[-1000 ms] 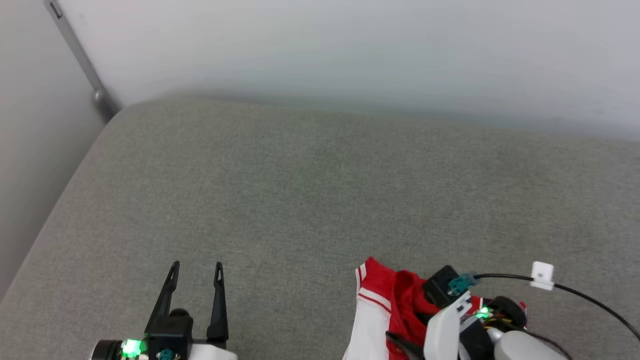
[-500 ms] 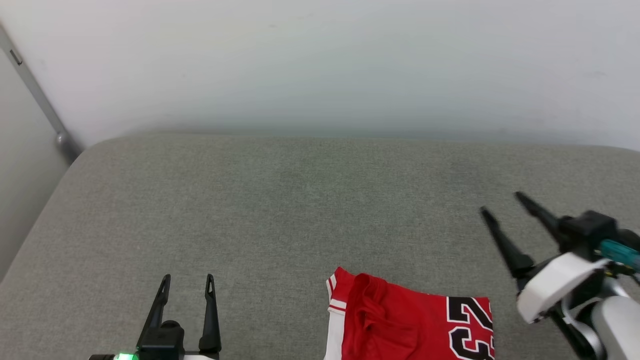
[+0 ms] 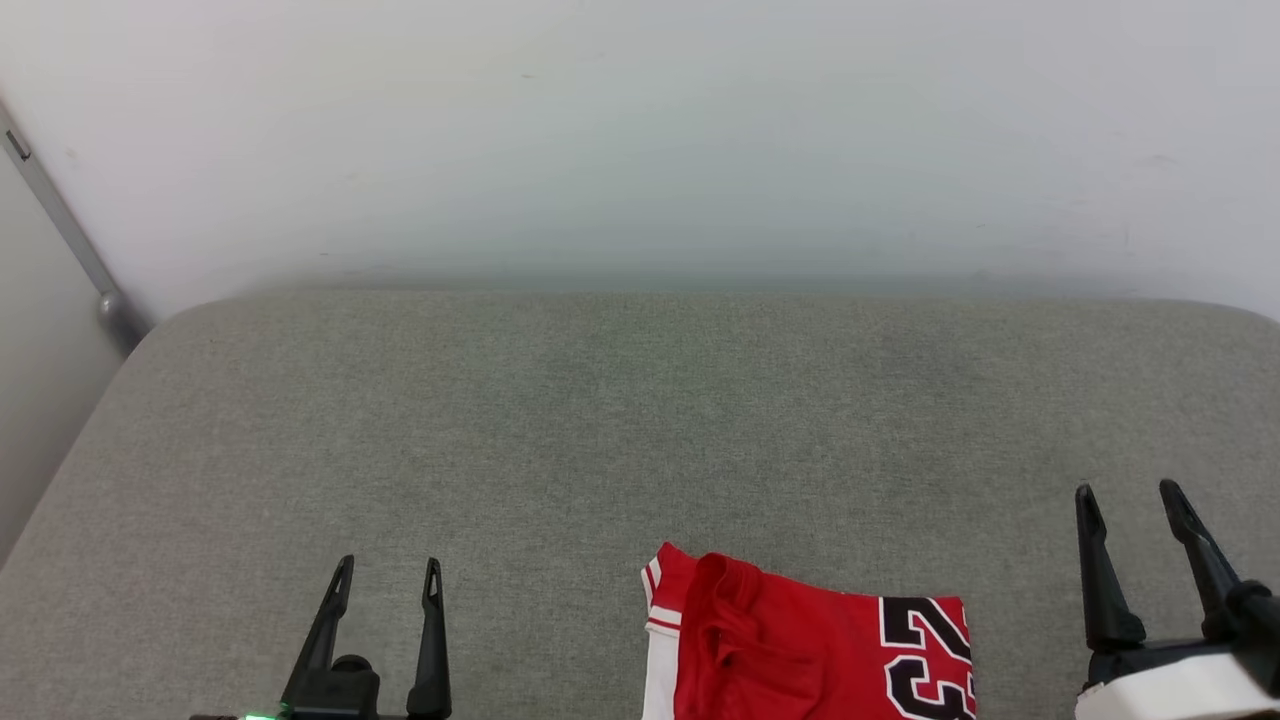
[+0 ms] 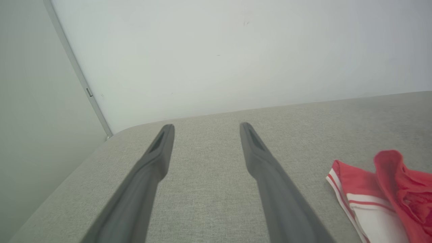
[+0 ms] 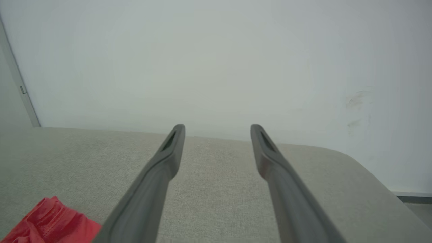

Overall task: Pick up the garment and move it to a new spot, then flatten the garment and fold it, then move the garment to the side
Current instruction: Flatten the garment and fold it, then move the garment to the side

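The garment (image 3: 800,650) lies folded at the near edge of the grey cushion, red with a white sleeve and stripe trim on its left and black-and-white numerals on its right. My left gripper (image 3: 388,575) stands open at the lower left, well apart from it. At the lower right my right gripper (image 3: 1128,494) is open too, with nothing between its fingers. The left wrist view has the garment (image 4: 378,195) off to the right of my open left gripper (image 4: 206,126). A red corner of the garment (image 5: 50,224) sits low and left of my open right gripper (image 5: 217,127) in the right wrist view.
The grey fabric cushion (image 3: 600,420) spreads wide ahead, ending at a pale wall (image 3: 640,130). Its rounded left corner meets a grey strip (image 3: 60,230) running down the wall. In the right wrist view the cushion's right edge (image 5: 371,175) drops off.
My right gripper let go of the garment, opened, and drew back to the lower right. The garment now lies folded and free. The head camera shifted, showing more wall. The left gripper has stayed put.
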Tool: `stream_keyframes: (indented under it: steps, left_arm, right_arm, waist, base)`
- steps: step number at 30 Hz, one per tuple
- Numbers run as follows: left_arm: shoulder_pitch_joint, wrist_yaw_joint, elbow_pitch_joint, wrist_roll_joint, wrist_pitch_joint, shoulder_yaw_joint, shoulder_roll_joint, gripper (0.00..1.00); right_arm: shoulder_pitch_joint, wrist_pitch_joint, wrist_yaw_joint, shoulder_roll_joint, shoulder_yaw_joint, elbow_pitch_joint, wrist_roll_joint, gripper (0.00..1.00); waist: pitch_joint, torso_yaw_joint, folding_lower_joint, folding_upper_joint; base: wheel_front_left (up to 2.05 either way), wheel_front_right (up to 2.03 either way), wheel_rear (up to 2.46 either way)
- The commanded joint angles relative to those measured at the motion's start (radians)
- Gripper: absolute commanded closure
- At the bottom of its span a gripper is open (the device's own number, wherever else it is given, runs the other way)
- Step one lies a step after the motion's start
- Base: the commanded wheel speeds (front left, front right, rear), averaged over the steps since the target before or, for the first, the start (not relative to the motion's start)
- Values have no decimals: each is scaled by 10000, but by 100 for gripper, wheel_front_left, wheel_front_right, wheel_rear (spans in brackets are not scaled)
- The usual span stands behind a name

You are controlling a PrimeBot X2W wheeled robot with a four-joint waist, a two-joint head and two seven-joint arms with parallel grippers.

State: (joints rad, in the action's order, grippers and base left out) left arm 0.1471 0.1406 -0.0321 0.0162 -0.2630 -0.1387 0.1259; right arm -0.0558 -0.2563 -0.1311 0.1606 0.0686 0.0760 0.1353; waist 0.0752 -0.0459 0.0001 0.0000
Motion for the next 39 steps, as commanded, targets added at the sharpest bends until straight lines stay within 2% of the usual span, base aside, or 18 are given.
stream_keyframes:
  steps: [1,11,24,31,36,39]
  left_arm:
    - [130,-21,48,-3,-22,-12,45,0]
    - [310,-342,524,232,-22,-103,-79,0]
    - [308,-611,272,319,-22,87,-232,0]
    - [295,-666,204,293,-22,243,-281,0]
    - [207,-697,194,286,-22,338,-321,0]
    - [172,-731,187,273,-22,378,-341,0]
  right_arm:
    - [-178,-63,8,-93,51,-107,-77,0]
    - [-1691,-86,8,-1005,269,-1316,-349,0]
    - [-2091,-88,8,-1123,104,-1253,-107,0]
    - [-1268,-87,8,-1119,178,-1600,-421,0]
    - [36,-52,8,-427,345,-1760,-577,0]
    - [778,736,8,332,71,-1523,-476,0]
  waist:
    - [4,-9,-1,0]
    - [18,-124,-1,0]
    - [5,-181,-1,0]
    - [-13,-166,-1,0]
    - [-68,-163,-1,0]
    - [-107,-164,-1,0]
  base:
    - [0,0,0]
    - [0,0,0]
    - [0,0,0]
    - [0,0,0]
    - [0,0,0]
    - [0,0,0]
